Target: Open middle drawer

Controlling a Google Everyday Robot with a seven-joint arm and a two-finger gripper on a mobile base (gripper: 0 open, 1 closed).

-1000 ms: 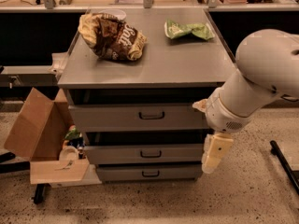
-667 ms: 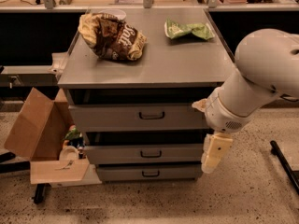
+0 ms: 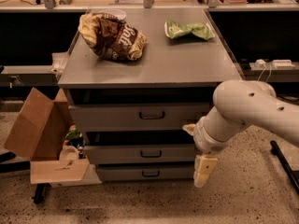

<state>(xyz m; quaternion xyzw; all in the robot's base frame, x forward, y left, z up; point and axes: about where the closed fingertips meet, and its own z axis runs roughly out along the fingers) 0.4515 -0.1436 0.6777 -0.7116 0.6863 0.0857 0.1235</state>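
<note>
The grey cabinet [image 3: 149,73] has three drawers stacked one above another. The middle drawer [image 3: 121,155] has a medium-height front with a small dark handle [image 3: 151,154] at its centre, and it sits pushed in between the taller top drawer [image 3: 112,118] and the narrow bottom drawer [image 3: 121,173]. My gripper [image 3: 204,171] hangs pointing down from the white arm [image 3: 247,108], just off the right end of the middle and bottom drawer fronts. It is about a hand's width to the right of the handle and holds nothing.
A brown chip bag [image 3: 112,36] and a green bag [image 3: 187,30] lie on the cabinet top. An open cardboard box [image 3: 39,134] with small items stands on the floor left of the drawers. A light wood counter [image 3: 261,36] runs behind. A black bar [image 3: 285,164] lies on the floor at right.
The arm has dropped lower and shifted a little left, bringing the gripper down beside the middle and bottom drawer fronts. The drawers have not moved.
</note>
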